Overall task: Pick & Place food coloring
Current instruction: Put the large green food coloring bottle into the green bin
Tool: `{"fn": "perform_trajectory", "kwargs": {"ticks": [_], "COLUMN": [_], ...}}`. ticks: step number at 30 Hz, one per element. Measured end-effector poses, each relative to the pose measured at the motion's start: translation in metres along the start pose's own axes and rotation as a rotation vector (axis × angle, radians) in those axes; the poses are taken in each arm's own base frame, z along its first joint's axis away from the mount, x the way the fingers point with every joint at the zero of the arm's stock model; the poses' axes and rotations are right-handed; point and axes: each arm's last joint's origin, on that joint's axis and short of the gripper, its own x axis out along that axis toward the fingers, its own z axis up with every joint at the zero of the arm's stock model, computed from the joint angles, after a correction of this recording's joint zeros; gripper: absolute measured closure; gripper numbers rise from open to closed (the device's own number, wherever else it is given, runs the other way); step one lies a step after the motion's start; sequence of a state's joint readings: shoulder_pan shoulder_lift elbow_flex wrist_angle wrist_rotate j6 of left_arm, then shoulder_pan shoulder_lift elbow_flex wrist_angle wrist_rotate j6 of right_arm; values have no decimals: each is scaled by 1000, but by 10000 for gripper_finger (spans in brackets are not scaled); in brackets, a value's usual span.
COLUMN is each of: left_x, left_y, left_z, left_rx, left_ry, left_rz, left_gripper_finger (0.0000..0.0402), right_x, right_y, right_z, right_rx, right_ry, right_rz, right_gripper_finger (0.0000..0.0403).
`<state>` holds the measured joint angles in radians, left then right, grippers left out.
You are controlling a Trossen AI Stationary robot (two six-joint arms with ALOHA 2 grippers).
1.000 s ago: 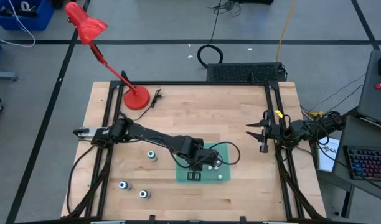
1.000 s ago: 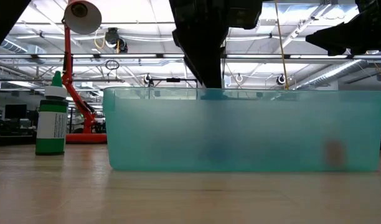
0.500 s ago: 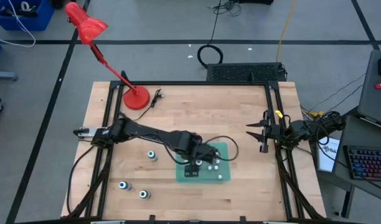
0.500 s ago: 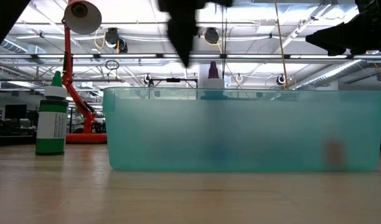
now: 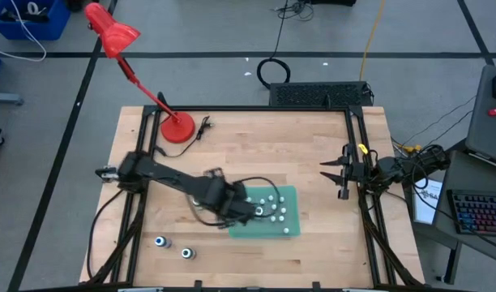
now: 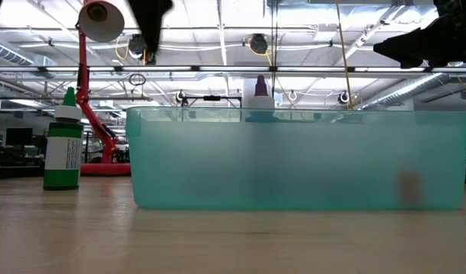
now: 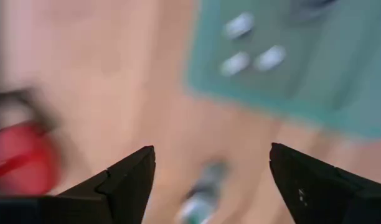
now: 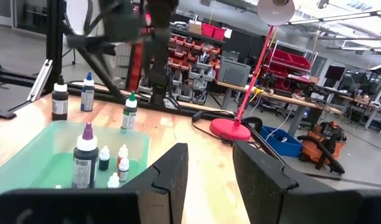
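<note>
The food coloring is a set of small bottles. Several stand in the teal tray, among them a taller purple-topped one. Two bottles stand on the table near its front left, and a green-topped one stands left of the tray. My left gripper hangs open above the table just left of the tray, over a blurred bottle that it does not touch. My right gripper waits open at the table's right edge.
A red desk lamp stands at the table's far left. The tray's walls rise above the small bottles inside. Bare wood lies between the tray and the right arm.
My left gripper has let go of the purple-topped bottle, which now stands upright in the tray. It has risen out of the tray and swung toward the table's left edge, past the tray's left wall.
</note>
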<state>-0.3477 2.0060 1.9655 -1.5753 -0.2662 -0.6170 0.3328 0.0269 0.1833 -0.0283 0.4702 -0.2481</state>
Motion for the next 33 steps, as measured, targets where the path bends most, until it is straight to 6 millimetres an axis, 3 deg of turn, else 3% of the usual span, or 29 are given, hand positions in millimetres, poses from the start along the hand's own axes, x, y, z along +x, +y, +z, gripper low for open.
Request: {"fn": "perform_trajectory", "kwargs": {"ticks": [3,8,16,24,33], "left_x": [-13,-12,21,52,54], "left_y": [9,34,60,59,55], "left_z": [-18,-49,-92,-99,-94], "left_rx": [2,-107,-298,-332,-312], "left_ry": [-88,-116,8,93,60], "left_rz": [43,19,-54,-124,-198], "left_gripper_finger": [112,136,146,147,147], "right_x": [0,1,1,1,1], "right_y": [0,1,1,1,1], "right_z": [0,-1,-1,-1,-1], "right_rx": [-2,-5,-5,-5,-5], "right_ry": [3,10,10,10,10], "right_rz": [1,2,2,3,3], "right_gripper_finger": [287,287,287,287,287]}}
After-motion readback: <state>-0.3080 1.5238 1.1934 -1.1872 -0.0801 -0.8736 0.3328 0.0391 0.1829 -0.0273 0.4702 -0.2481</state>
